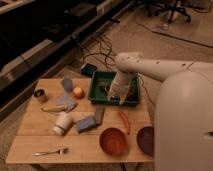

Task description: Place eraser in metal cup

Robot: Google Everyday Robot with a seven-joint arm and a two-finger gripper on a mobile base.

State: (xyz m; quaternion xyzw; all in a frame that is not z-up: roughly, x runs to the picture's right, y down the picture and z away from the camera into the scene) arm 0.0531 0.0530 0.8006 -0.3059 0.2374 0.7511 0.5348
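Note:
The eraser (99, 114), a dark flat oblong block, lies on the wooden table (30, 140) just in front of the green tray (98, 88), next to a blue-grey pad (85, 124). The metal cup (40, 95), small and shiny, stands upright at the table's far left edge. My gripper (116, 97) hangs over the front part of the green tray, above and to the right of the eraser and far right of the cup. I see nothing held in it.
A blue-grey plastic cup (67, 84), a round fruit (78, 92), a banana (52, 107) and a white cylinder (62, 123) lie between cup and eraser. A red chili (124, 121), red bowl (113, 141), purple bowl (146, 140) and fork (50, 151) lie nearer the front.

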